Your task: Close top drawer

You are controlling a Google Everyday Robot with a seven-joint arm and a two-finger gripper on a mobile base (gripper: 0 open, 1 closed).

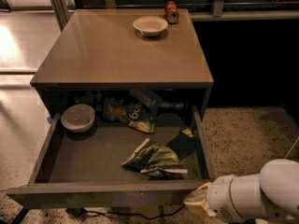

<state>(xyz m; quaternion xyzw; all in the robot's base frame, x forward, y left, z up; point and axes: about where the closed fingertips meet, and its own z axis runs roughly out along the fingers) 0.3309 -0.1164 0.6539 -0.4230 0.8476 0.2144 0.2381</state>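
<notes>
The top drawer (107, 192) is pulled far out of the grey-brown cabinet (121, 55), its plain flat front toward me at the bottom of the view. Inside lie a white bowl (77, 117) at the back left, a green snack bag (133, 115) at the back, and a crumpled bag (154, 158) near the front right. My gripper (198, 203) is at the end of the white arm (261, 192) at the bottom right. It sits just outside the drawer's front right corner, at about the height of the front.
A white bowl (150, 25) and a red can (171, 11) stand at the back of the cabinet top. Speckled floor (247, 134) lies to the right of the cabinet. A cable (140, 216) runs on the floor under the drawer front.
</notes>
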